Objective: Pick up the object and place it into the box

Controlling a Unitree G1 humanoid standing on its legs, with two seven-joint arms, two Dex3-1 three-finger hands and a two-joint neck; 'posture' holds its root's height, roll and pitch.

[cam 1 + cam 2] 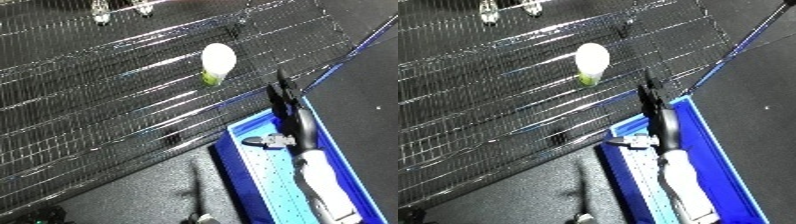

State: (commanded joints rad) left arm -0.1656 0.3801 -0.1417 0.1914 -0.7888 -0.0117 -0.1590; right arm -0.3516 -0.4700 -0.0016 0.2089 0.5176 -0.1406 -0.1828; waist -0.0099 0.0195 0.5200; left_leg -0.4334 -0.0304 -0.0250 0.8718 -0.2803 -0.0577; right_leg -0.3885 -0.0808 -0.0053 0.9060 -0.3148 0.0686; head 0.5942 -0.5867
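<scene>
The right hand (286,107) is extending over the blue bin (242,165), fingers straight and holding nothing, pointing toward the white-capped green object (216,63) lying on the wire rack (98,95) beyond the bin.

A wire rack shelf (107,95) fills most of the scene, running from the far right down toward the near left, its thin metal bars crossing in a grid and catching glints of light. At the far left, two small shiny metal pieces (100,15) sit at its upper edge; what they are cannot be told. Beyond the shelf's right edge and nearer, the dark floor (771,65) shows, speckled with pale flecks.
</scene>
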